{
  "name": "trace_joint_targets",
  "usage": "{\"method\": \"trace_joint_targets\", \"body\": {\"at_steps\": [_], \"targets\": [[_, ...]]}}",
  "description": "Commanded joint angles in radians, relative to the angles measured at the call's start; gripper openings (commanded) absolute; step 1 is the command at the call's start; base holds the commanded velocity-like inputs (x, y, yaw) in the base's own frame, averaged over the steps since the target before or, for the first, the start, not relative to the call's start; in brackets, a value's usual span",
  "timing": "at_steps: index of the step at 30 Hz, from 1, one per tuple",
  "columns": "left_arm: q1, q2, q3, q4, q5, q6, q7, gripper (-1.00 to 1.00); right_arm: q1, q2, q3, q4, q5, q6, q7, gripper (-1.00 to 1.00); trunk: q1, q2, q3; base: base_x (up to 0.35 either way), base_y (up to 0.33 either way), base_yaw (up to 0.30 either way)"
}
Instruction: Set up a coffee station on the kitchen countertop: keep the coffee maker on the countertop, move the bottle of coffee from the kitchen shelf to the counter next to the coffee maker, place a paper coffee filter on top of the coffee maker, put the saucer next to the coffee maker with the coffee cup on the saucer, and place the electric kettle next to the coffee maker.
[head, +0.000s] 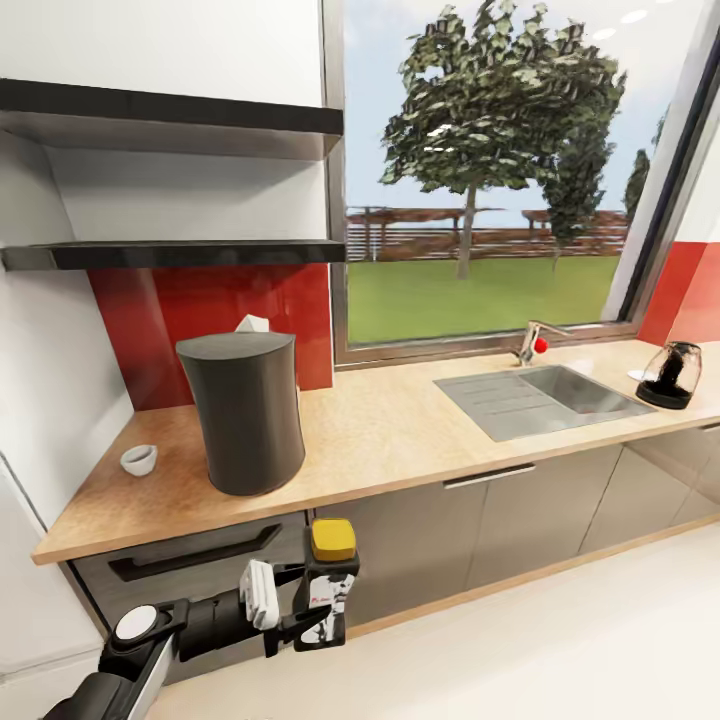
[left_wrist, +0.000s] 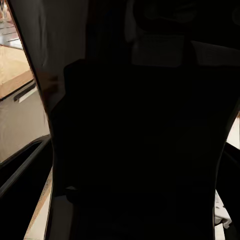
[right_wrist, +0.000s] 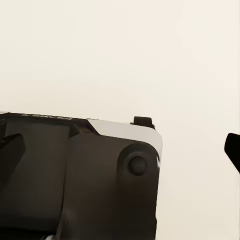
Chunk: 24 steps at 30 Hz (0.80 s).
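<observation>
Currently the left gripper (head: 305, 620) sits low in the frame, left of centre, below the countertop (head: 400, 430) edge, jaws clamped on the bottle of coffee (head: 328, 585), which stands upright with its yellow lid up. In the left wrist view the bottle (left_wrist: 140, 150) blocks nearly everything, dark. Coffee maker (head: 243, 412) stands on the counter at left, coffee cup (head: 139, 460) near it on its left, a pale paper coffee filter (head: 251, 324) peeking behind its top. Electric kettle (head: 671, 375) far right, past the sink (head: 540, 398). Right gripper state: can't tell.

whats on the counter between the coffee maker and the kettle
In the head view, bare countertop, then the steel sink with its tap, lie between the coffee maker and the electric kettle.
</observation>
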Motion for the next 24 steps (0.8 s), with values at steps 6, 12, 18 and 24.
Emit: {"method": "trace_joint_targets", "body": {"at_steps": [6,12,18,24], "targets": [[-0.001,0.001,-0.001,0.0,0.007,0.009,0.0,-1.0,0.0,0.0,0.007,0.001,-0.011,-0.003,0.004,1.0,0.0,-0.001,-0.001,0.0,0.0,0.277],[-0.001,0.001,-0.001,0.0,0.006,0.009,0.0,-1.0,0.0,0.0,0.007,0.001,-0.01,-0.003,0.004,1.0,0.0,-0.001,-0.001,0.0,0.0,0.277],[-0.001,0.0,-0.001,0.001,0.006,0.009,0.0,-1.0,0.0,0.0,0.007,0.001,-0.011,-0.003,0.004,1.0,0.0,-0.001,-0.001,0.0,0.0,0.277],[-0.004,-0.006,0.038,0.0,0.006,0.015,0.001,-1.0,0.0,-0.001,0.006,0.0,-0.011,-0.003,0.004,1.0,0.0,-0.001,-0.001,0.0,0.0,0.277]]}}
